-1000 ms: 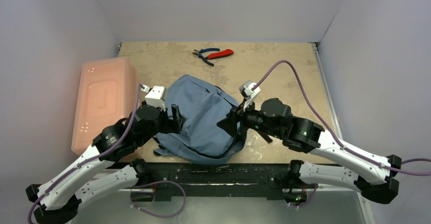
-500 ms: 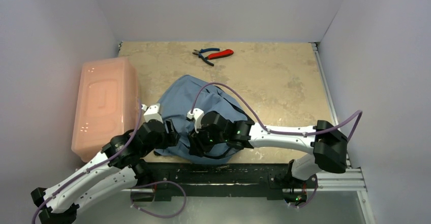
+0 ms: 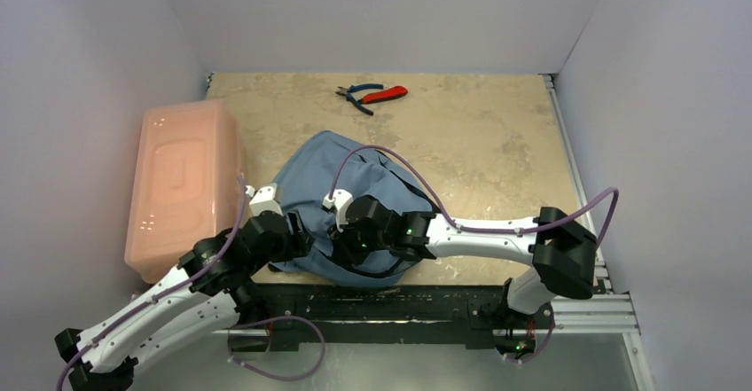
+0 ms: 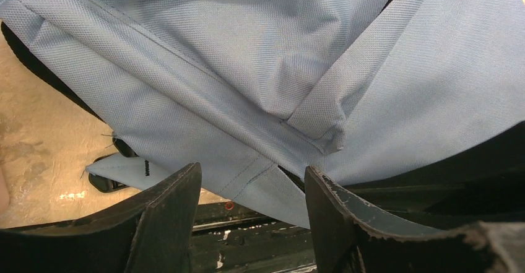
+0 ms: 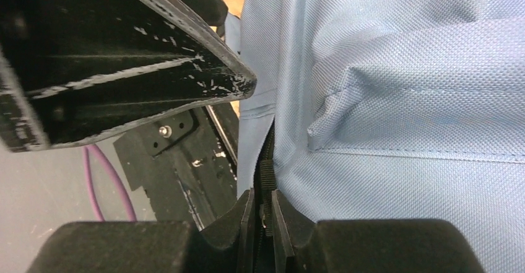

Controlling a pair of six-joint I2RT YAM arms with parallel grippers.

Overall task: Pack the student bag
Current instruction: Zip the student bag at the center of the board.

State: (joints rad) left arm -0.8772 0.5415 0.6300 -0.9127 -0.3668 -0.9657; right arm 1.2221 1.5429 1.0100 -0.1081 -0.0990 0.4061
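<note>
The student bag (image 3: 350, 187) is a grey-blue fabric backpack lying on the table near its front edge. My left gripper (image 3: 301, 236) is at the bag's near-left corner. In the left wrist view (image 4: 251, 186) it is open, with a corner flap of the bag (image 4: 247, 50) hanging between the fingers (image 4: 167, 217), untouched. My right gripper (image 3: 341, 249) is at the bag's near edge, right beside the left one. In the right wrist view (image 5: 262, 214) it is nearly shut at the black zip pull (image 5: 265, 174) of the bag (image 5: 402, 99). One left finger (image 5: 155, 56) shows there at upper left.
A rigid translucent pink box (image 3: 182, 183) stands at the left, close to the left arm. Pliers with blue and red handles (image 3: 372, 96) lie at the back. The black mounting rail (image 3: 381, 302) runs just below the bag's near edge.
My right arm swung from the bag's right side across to its near edge and narrowed its fingers at the zip pull. My left gripper moved nearer, to the near-left corner. Little has moved in the last half second.
</note>
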